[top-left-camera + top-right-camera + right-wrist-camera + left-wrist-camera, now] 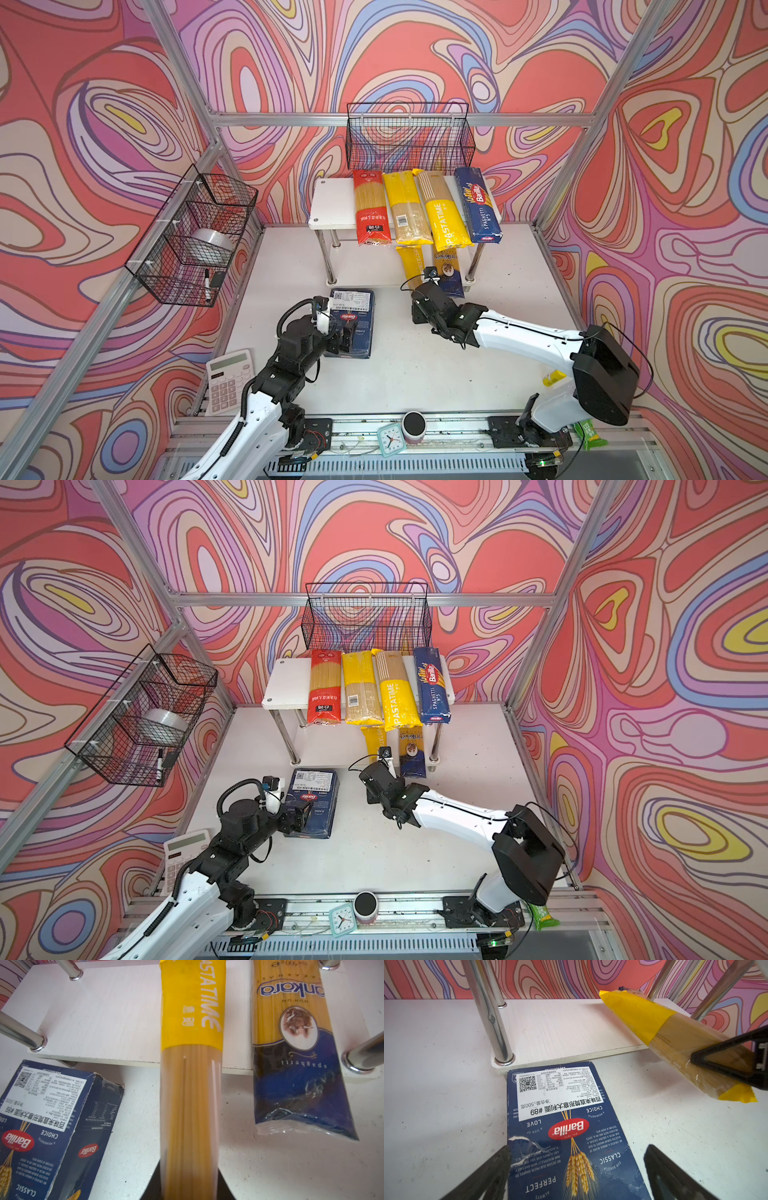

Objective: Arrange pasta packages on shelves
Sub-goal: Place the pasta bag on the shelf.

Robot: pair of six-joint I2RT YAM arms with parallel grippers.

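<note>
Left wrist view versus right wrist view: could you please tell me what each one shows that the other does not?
Only the left wrist view shows the left gripper, open astride the wide Barilla box, and a side look at the right gripper shut on the yellow PASTATIME pack. Only the right wrist view clearly shows the dark blue bag, lying partly on the lower shelf board. Both show the box, the yellow pack, that board and chrome legs.
</note>
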